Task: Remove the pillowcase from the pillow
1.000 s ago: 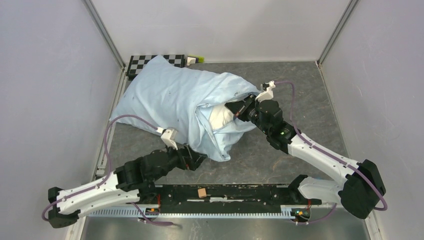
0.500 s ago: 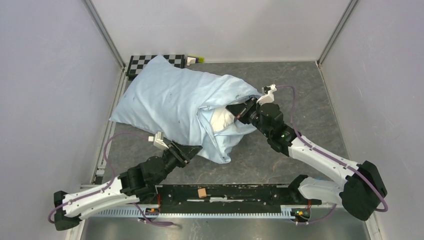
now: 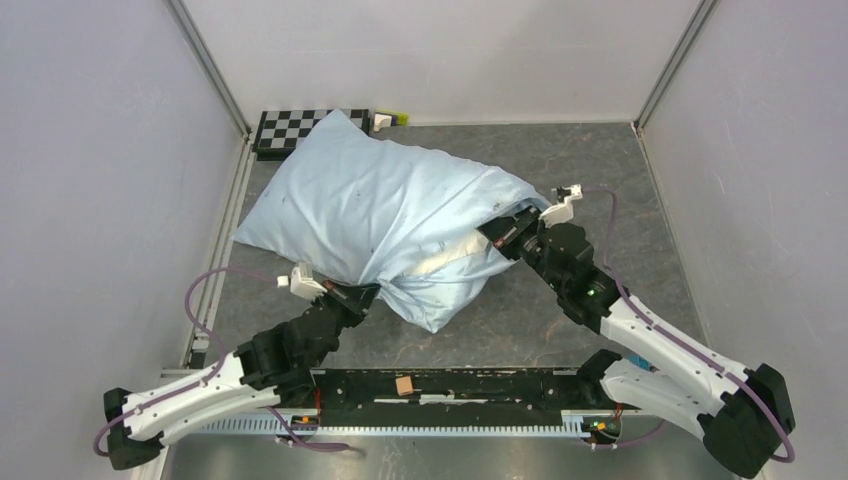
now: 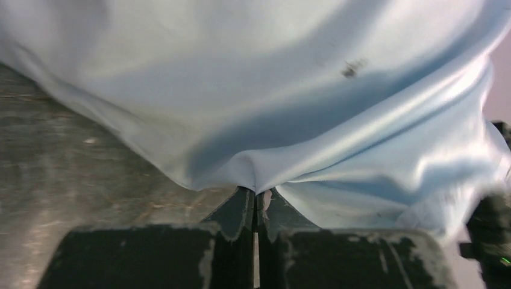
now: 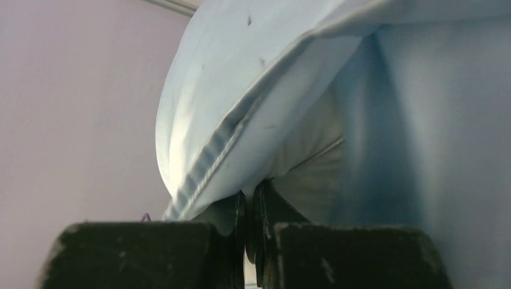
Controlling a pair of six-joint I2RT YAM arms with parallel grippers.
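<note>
The pale blue pillowcase (image 3: 380, 210) lies bulging across the table's middle, its mouth facing the near right. A strip of the cream-white pillow (image 3: 450, 257) shows inside that mouth. My left gripper (image 3: 368, 292) is at the case's near edge. In the left wrist view it (image 4: 255, 195) is shut on a pinched fold of the pillowcase (image 4: 271, 90). My right gripper (image 3: 503, 228) reaches into the mouth from the right. Seen from the right wrist, it (image 5: 250, 195) is shut on a drawn-out point of the pillow (image 5: 313, 174), with the stitched hem of the pillowcase (image 5: 211, 108) draped over its left finger.
A checkerboard (image 3: 290, 128) and a small yellow-green object (image 3: 390, 118) sit at the back left corner. Pale walls close in the grey table (image 3: 600, 170) on three sides. A black rail (image 3: 480, 385) with a small brown block (image 3: 404, 385) runs along the near edge.
My left gripper has shut on the pillowcase's near edge. My right arm has drawn back to the right, and the pillow and case have shifted right with it.
</note>
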